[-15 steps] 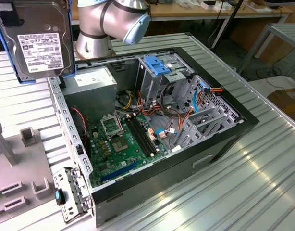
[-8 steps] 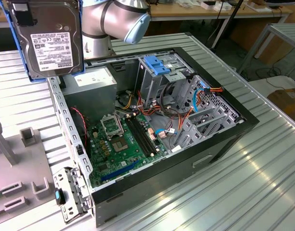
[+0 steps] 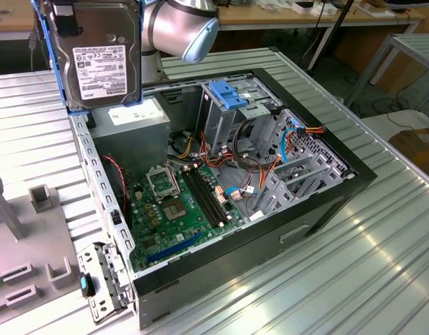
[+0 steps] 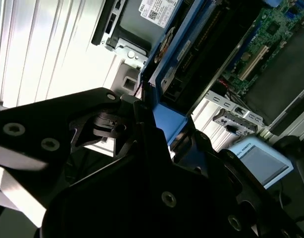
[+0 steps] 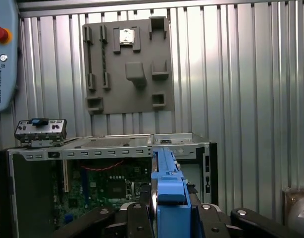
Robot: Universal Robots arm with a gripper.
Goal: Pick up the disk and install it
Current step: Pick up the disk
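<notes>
The disk (image 3: 96, 52), dark with a white label and bright blue side rails, hangs upright in the air at the exterior view's upper left, above the rear corner of the open computer case (image 3: 326, 202). In the first wrist view my gripper (image 5: 168, 214) is shut on the disk's blue rail (image 5: 167, 191), with a black finger (image 5: 134, 218) on either side. The second wrist view shows the disk's blue edge (image 4: 179, 52) running out from the black gripper body (image 4: 142, 183) over the case. A drive cage with a paler blue bracket (image 3: 232, 94) stands at the case's far end.
Inside the case lie a green motherboard (image 3: 179, 209), cables and a grey power supply (image 3: 131, 118). A grey fixture board (image 3: 33, 244) lies on the ribbed metal table (image 3: 354, 279) at the exterior view's left. A teach pendant (image 5: 3, 54) rests nearby. The arm's elbow (image 3: 183, 24) is behind the disk.
</notes>
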